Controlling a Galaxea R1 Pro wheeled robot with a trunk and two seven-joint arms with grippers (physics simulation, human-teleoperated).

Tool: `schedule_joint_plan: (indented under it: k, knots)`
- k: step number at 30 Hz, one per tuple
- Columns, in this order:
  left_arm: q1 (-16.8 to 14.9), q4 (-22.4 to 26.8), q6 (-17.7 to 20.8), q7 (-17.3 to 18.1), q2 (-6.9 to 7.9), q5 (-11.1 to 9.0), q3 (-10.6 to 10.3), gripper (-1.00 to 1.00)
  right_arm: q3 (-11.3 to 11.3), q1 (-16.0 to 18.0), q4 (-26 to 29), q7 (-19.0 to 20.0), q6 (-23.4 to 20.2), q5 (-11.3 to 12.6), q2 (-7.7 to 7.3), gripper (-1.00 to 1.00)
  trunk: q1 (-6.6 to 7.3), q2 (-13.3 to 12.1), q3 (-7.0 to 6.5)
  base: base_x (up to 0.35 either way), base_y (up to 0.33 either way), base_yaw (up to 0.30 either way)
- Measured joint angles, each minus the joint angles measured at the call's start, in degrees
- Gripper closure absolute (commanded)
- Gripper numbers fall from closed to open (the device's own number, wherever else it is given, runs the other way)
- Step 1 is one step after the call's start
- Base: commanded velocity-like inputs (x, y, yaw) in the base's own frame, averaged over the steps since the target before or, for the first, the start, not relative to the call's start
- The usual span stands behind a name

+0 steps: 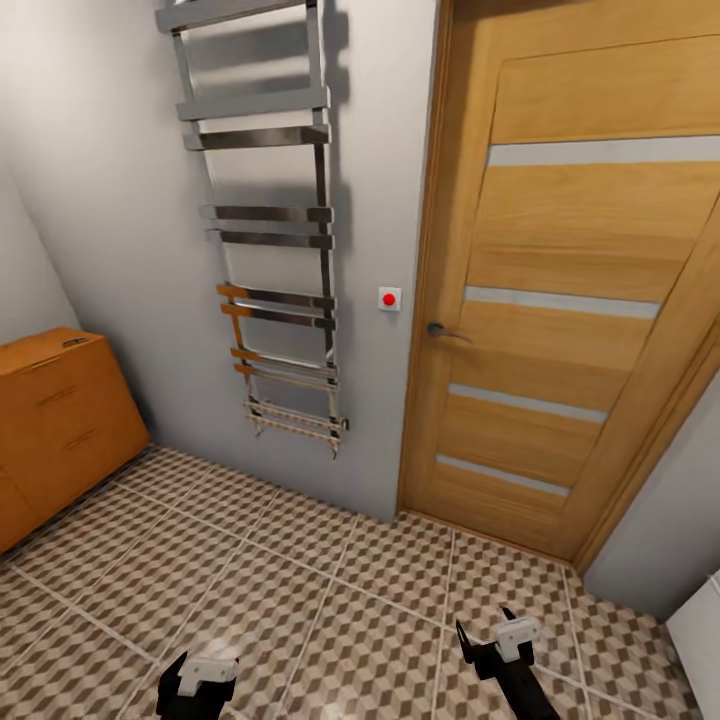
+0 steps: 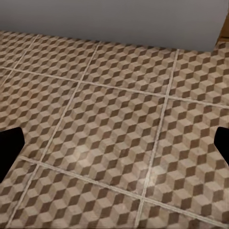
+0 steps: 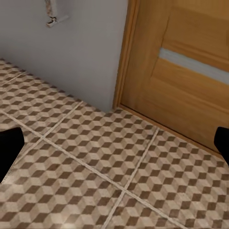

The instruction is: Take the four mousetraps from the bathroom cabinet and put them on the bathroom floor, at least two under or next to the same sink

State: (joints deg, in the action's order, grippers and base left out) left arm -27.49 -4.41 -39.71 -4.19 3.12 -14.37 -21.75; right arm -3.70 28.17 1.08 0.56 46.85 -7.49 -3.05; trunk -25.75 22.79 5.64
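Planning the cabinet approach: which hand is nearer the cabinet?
Left. The left hand sits on the cabinet's side of the view, low over the bathroom floor; the right hand is farther, toward the door.

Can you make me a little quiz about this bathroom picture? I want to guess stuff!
1. True or false: the wooden door is wide open.
2. What colour is the dot on the small wall button beside the door? A) blue B) red C) green
3. Fill in: the orange cabinet stands at the robot's ____ side in the head view.

Key:
1. False. The door is shut in its frame.
2. B, red.
3. Left. It sits on the patterned bathroom floor against the wall, left of the metal towel rail.
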Motion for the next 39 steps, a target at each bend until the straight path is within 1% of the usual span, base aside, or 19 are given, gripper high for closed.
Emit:
schedule_joint_plan:
  k: [28,39]
  knots:
    - [0.0,0.0,0.0,0.0,0.00,0.0,0.0,-1.00,0.0,0.0,0.0,0.0,0.0,0.0,0.00,-1.00,0.00,0.0,0.00,0.001,0.000,0.253]
    - [0.0,0.0,0.0,0.0,0.00,0.0,0.0,-1.00,0.0,0.0,0.0,0.0,0.0,0.0,0.00,-1.00,0.01,0.0,0.00,0.110,-0.070,0.253]
